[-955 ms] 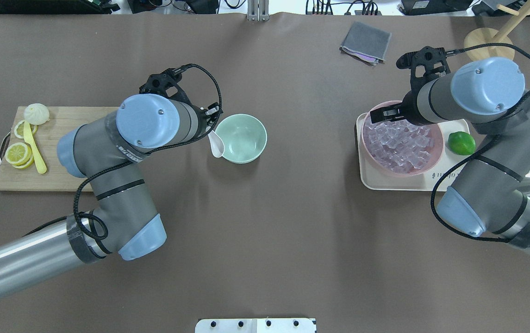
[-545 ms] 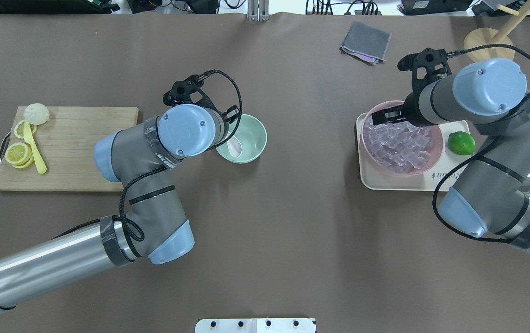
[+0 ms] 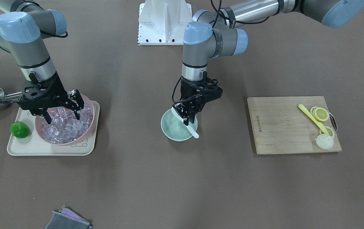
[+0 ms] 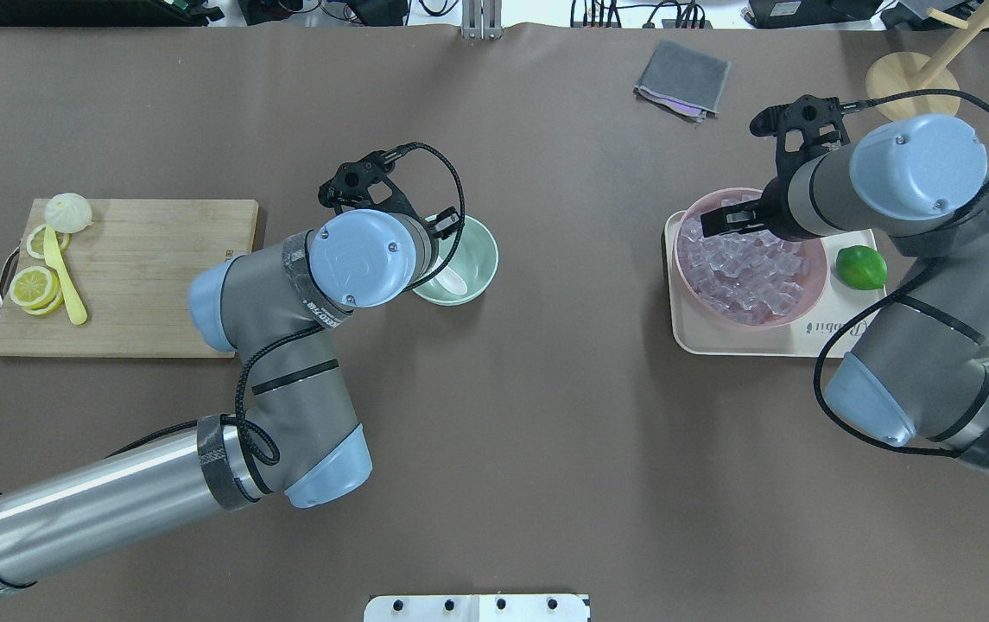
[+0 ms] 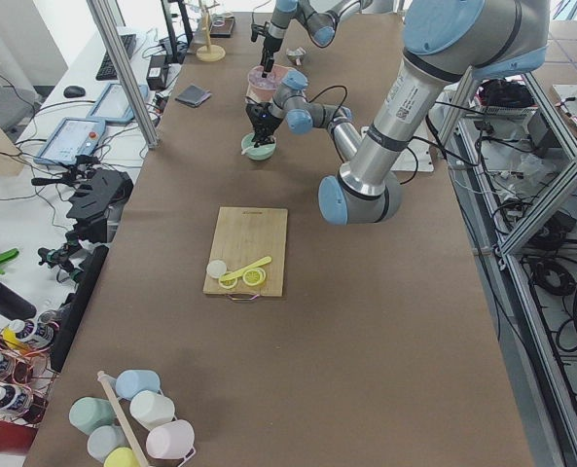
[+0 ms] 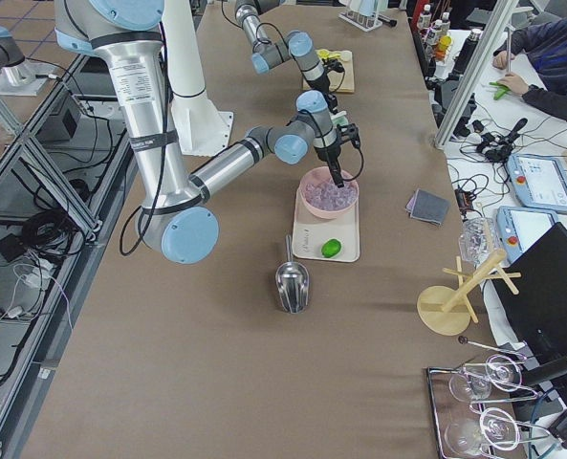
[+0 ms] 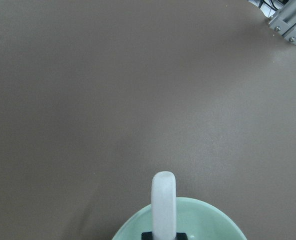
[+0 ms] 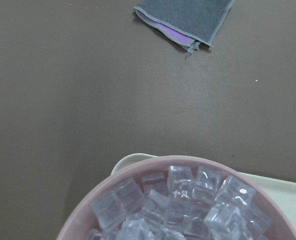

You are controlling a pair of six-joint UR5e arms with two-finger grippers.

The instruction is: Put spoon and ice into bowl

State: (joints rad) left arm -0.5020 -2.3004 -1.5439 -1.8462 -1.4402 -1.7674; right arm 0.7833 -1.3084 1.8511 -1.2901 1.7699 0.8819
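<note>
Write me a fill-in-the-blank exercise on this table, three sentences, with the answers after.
1. The left gripper holds the spoon at the ____ bowl.
2. The right gripper hangs ____ over the ice in the pink bowl.
3. The utensil on the board is ____.
Answers: green; open; yellow.

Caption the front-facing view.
Left gripper holds white spoon in mint-green bowl; right gripper hangs open over pink bowl of ice.
</note>
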